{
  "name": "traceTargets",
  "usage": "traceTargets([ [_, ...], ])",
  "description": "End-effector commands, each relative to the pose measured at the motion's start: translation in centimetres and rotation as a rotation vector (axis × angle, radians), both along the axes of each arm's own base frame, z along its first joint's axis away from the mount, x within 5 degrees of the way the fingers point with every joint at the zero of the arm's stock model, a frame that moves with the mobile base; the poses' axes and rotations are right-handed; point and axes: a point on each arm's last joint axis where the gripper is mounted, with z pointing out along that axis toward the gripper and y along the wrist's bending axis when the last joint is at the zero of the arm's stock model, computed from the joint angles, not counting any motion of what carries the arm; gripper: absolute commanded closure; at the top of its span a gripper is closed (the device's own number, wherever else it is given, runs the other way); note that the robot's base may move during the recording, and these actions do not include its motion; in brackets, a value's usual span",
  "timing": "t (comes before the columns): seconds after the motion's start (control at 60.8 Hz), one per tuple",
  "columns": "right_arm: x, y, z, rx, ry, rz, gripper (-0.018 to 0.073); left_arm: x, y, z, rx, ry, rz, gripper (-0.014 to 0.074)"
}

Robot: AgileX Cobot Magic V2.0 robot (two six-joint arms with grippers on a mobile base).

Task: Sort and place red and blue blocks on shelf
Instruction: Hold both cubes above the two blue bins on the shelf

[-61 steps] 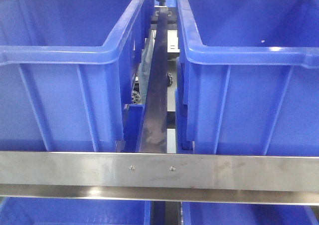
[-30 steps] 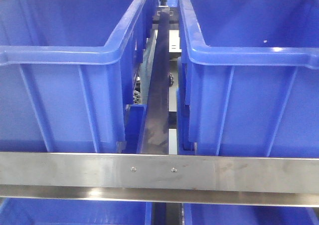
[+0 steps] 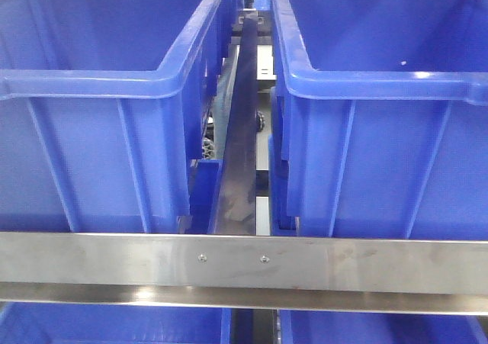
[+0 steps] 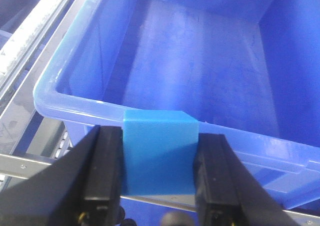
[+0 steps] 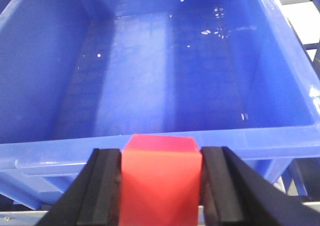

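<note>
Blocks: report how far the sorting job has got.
Done: both blocks are picked up. In hand: the left gripper grips the blue block at a bin rim, the right gripper the red block at another bin. Left: releasing them; neither bin shows a block.

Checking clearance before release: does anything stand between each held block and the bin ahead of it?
Only the near rims. The blue block, in the left end effector, sits right at its bin's rim; the red block, in the right end effector, sits at the other bin's rim. Both interiors beyond look open.
</note>
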Motion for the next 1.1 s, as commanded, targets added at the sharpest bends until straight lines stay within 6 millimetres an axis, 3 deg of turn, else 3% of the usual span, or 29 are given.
traceTargets([
  [0.0, 0.17, -0.09, 1.66, -0.004, -0.112, -0.009, 0.0492, 0.23, -0.16, 1.62, -0.005, -0.106, -0.018, 0.0474],
  [1.086, 0.17, -0.09, 1.66, -0.004, -0.112, -0.009, 0.0492, 0.24, -0.17, 1.65, -0.005, -0.11, -0.019, 0.0474],
])
